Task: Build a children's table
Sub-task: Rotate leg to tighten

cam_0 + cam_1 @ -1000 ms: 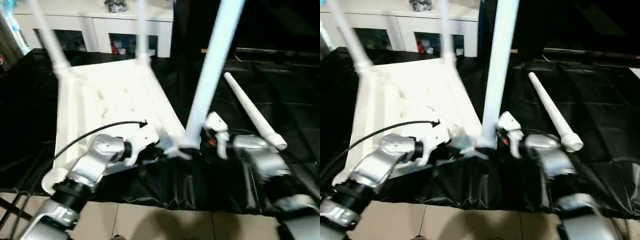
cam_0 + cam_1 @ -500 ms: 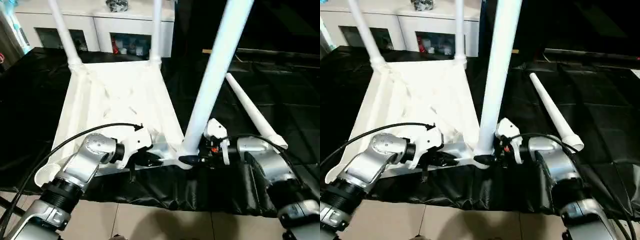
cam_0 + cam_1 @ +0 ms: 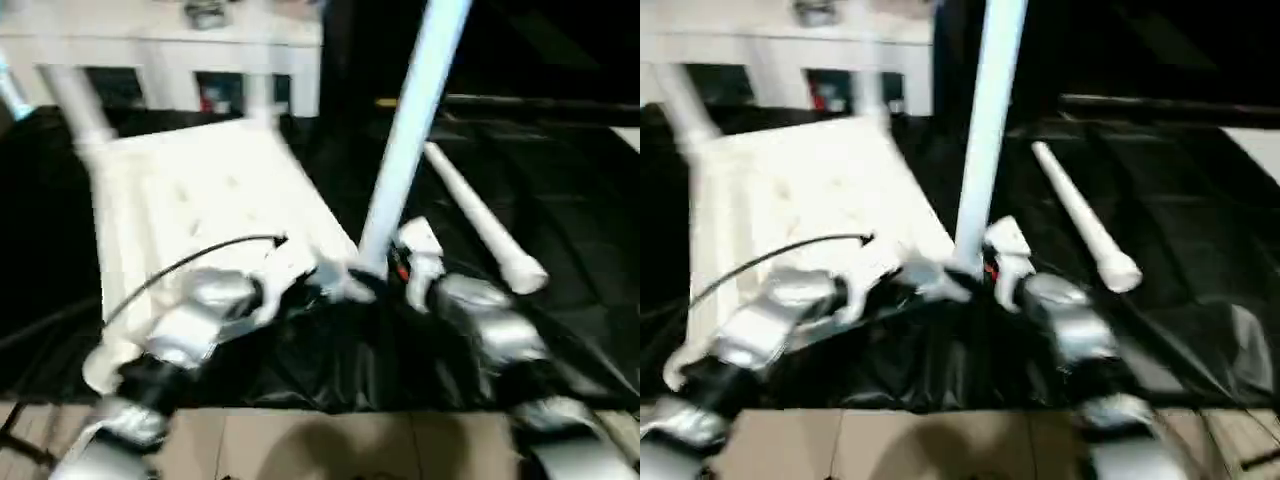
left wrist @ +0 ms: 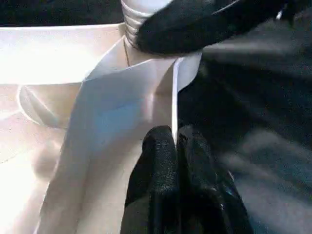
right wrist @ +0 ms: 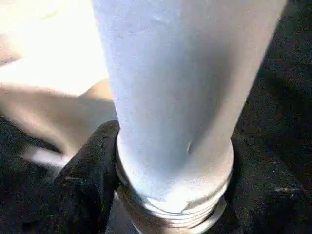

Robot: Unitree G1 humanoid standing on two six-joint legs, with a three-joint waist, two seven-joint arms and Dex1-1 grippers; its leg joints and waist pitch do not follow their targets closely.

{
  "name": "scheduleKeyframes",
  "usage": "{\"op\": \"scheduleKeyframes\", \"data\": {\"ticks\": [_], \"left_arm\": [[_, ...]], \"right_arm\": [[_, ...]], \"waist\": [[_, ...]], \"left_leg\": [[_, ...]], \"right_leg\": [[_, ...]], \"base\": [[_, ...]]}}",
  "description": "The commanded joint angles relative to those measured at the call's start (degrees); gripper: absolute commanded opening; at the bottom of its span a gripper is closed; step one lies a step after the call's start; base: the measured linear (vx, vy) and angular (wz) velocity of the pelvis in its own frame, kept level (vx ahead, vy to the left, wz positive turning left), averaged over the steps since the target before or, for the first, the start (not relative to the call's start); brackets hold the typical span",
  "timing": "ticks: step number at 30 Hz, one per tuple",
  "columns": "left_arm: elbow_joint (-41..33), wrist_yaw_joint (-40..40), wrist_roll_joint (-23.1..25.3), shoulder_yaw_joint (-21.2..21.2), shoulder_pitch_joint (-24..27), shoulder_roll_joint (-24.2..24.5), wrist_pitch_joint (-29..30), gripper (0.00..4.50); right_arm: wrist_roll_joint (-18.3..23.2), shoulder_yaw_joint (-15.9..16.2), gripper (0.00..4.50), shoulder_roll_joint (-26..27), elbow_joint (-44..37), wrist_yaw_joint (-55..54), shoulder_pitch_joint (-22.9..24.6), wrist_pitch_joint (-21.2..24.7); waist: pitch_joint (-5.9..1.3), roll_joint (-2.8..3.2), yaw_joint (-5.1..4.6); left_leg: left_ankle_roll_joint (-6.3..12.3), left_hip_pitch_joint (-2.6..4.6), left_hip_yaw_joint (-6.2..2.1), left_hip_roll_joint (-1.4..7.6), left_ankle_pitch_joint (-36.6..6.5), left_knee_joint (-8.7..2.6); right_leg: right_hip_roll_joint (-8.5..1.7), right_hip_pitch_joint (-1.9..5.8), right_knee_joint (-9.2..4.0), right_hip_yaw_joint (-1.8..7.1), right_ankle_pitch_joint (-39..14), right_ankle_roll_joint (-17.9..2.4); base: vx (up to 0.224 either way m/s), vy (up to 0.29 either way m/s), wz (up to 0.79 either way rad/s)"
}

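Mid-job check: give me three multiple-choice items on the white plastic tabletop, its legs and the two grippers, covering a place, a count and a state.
1. Where does the loose white tapered tube leg lie?
A. on the black sheet, on the robot's right of the tabletop
B. on the white cabinet
C. on the tabletop

2. How many legs stand up from the upturned white plastic tabletop?
A. one
B. three
C. four

3. What is the left gripper doing?
A. hanging wide open
B. pinching the tabletop's thin edge
C. holding the loose leg

Answers: 1 A, it rests on the sheet; 2 B, two at the far corners, one at the near corner; 3 B, its fingers close on the rim.
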Motion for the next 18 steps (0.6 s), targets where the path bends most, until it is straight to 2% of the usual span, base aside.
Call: {"op": "scheduleKeyframes", "data": {"ticks": [1,2,4,6,7,8,10,12,13,14,18], "left_arm": [[-2.11,3.35,-0.91,0.7,-2.7,-3.02,0.06,0.0],[-2.36,4.43,-0.66,0.65,-2.62,-4.0,0.07,0.0],[-2.6,5.3,-0.35,0.48,-2.46,-4.83,0.12,0.0],[-3.13,5.7,0.07,-0.07,-1.91,-5.66,-0.12,0.0],[-3.34,5.61,0.14,-0.31,-1.63,-5.78,-0.26,0.0],[-3.4,5.49,0.22,-0.5,-1.46,-5.73,-0.5,0.0],[-3.7,4.38,0.21,-0.99,-0.78,-4.89,-1.58,0.0],[-3.8,4.04,0.15,-1.03,-0.6,-4.64,-1.79,0.0],[-3.94,3.61,-0.01,-1.1,-0.32,-4.19,-2.0,0.0],[-4.6,2.47,-0.37,-1.19,0.32,-3.21,-2.51,0.0],[-6.19,-0.94,-1.4,-1.62,1.71,-1.32,-3.75,0.0]], "right_arm": [[-0.39,1.63,2.74,3.18,3.89,-3.78,-0.68,0.48],[-0.13,0.69,2.74,4.28,5.75,-6.56,-1.84,-0.11],[-0.03,-0.2,2.74,5.25,7.36,-8.49,-2.87,-0.84],[0.47,-1.2,2.74,6.37,8.82,-8.93,-3.97,-1.68],[0.88,-1.52,3.3,6.6,9.01,-8.3,-4.25,-1.63],[1.26,-1.63,3.3,6.59,8.91,-7.28,-4.31,-1.48],[0.92,-0.9,3.54,5.69,8.08,-4.17,-4.2,-1.41],[0.63,-0.55,3.65,5.33,7.76,-3.48,-4.11,-1.47],[-0.03,0.05,3.78,4.66,7.47,-2.75,-3.96,-1.86],[-0.8,1.18,3.78,3.01,6.55,-0.48,-3.45,-2.44],[-1.21,3.0,3.78,-0.27,4.16,5.53,-2.13,-2.78]], "waist": [[-4.26,0.18,0.35],[-4.3,0.09,0.2],[-4.39,0.27,0.06],[-4.6,0.17,0.04],[-4.54,0.07,0.11],[-4.59,0.07,0.24],[-4.52,0.24,0.43],[-4.6,0.17,0.63],[-4.58,0.49,0.74],[-4.56,0.37,0.79],[-4.43,0.52,1.16]], "left_leg": [[0.29,0.34,-0.62,0.43,-17.13,-3.85],[0.55,0.1,-0.54,0.69,-16.22,-3.96],[0.81,0.15,-0.45,0.68,-16.23,-3.9],[1.33,0.01,-0.33,0.67,-14.8,-3.81],[1.86,0.02,-0.15,0.71,-14.02,-3.84],[2.26,-0.07,-0.07,0.63,-13.17,-3.77],[2.63,-0.12,-0.04,0.67,-12.6,-3.82],[2.81,-0.28,-0.05,0.74,-11.73,-3.84],[2.64,-0.17,-0.1,0.82,-11.7,-3.88],[2.63,-0.16,-0.04,0.77,-11.95,-3.83],[2.56,0.07,-0.04,0.94,-13.34,-3.91]], "right_leg": [[-4.15,2.91,-6.23,1.92,-29.94,-5.57],[-4.12,2.82,-5.69,2.17,-26.25,-7.01],[-4.0,2.9,-5.41,2.15,-23.6,-8.29],[-4.0,3.15,-4.98,2.34,-19.98,-9.59],[-3.89,3.12,-4.88,2.42,-18.1,-10.18],[-3.89,3.33,-4.72,2.47,-16.87,-10.61],[-3.94,3.44,-4.68,2.5,-16.38,-10.89],[-4.0,3.67,-4.57,2.48,-15.87,-10.92],[-3.99,3.6,-4.6,2.45,-15.91,-10.98],[-3.93,3.62,-4.63,2.44,-16.11,-11.03],[-3.95,3.43,-4.81,2.48,-17.87,-10.87]], "base": [[0.0,0.0,0.0],[0.0,0.0,0.0],[0.0,0.0,0.0],[0.0,0.0,0.0],[0.0,0.0,0.0],[0.0,0.0,0.0],[0.0,0.0,0.0],[0.0,0.0,0.0],[0.0,0.0,0.0],[0.0,0.0,0.0],[0.0,0.0,0.0]]}}
